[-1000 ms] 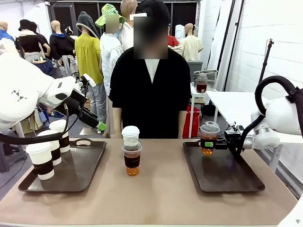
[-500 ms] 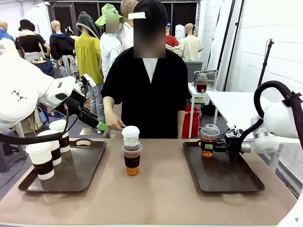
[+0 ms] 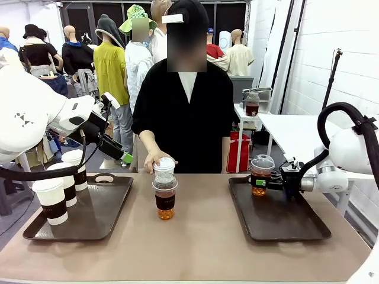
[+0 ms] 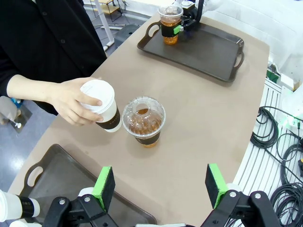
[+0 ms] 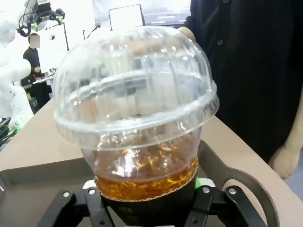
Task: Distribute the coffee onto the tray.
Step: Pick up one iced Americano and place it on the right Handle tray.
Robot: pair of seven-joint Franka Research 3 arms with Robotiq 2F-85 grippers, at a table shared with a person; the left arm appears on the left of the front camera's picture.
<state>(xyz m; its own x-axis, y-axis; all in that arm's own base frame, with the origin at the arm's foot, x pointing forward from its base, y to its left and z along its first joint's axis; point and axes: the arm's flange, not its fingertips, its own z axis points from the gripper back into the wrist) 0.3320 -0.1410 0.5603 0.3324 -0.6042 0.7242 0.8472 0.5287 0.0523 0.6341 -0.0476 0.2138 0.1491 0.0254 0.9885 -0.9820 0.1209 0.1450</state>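
Jaws of right gripper (image 3: 261,183) were clamped on dome-lidded cup (image 3: 262,163) of brown drink, low at 11 o'clock corner of right tray (image 3: 278,222); couldn't tell if cup touched tray tbh. Left gripper (image 4: 160,185) jaws wide apart, up over left tray (image 3: 100,213), where three sleeved paper cups (image 3: 51,200) stood. Second dome cup (image 3: 165,197) sat mid-table. Fourth paper cup (image 3: 164,166) just beside it at 12 o'clock in front view, person's hand (image 3: 153,160) wrapped round it.
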